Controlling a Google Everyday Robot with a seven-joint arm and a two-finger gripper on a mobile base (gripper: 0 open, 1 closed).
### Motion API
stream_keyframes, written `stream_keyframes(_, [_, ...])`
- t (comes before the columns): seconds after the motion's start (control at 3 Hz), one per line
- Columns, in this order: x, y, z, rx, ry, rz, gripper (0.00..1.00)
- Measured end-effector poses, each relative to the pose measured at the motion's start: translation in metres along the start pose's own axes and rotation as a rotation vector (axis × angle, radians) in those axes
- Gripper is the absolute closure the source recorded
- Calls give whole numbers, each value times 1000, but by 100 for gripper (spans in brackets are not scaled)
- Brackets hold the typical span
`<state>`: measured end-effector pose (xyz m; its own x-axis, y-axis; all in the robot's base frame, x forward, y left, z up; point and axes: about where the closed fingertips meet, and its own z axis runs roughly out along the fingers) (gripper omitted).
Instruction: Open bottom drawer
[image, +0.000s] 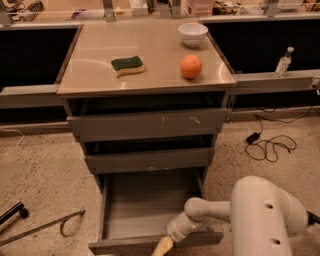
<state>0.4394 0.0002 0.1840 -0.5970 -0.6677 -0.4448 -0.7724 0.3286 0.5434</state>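
Note:
The bottom drawer (150, 210) of the grey metal cabinet is pulled far out, showing its shallow grey tray interior. Its plain front panel (125, 246) sits at the picture's lower edge. My gripper (162, 246) is at the top rim of that front panel, right of its middle, with a yellowish fingertip (164, 245) showing over the panel. My white arm (265, 220) reaches in from the lower right. The middle drawer (149, 160) and the top drawer (147, 125) with white scratch marks are slightly out.
On the cabinet top (100, 55) lie a green and yellow sponge (127, 65), an orange (191, 66) and a white bowl (193, 34). A plastic bottle (283, 61) stands on a ledge at right. Black cables (267, 145) lie on the floor at right, a metal rod (45, 227) at lower left.

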Motion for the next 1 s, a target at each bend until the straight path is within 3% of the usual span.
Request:
stream_keyframes(0.33, [8,12,-1,-10,1,25,0])
stream_keyframes(0.67, [35,53,0,-48,1,118,0])
stream_keyframes(1.0, [35,53,0,-48,1,118,0])
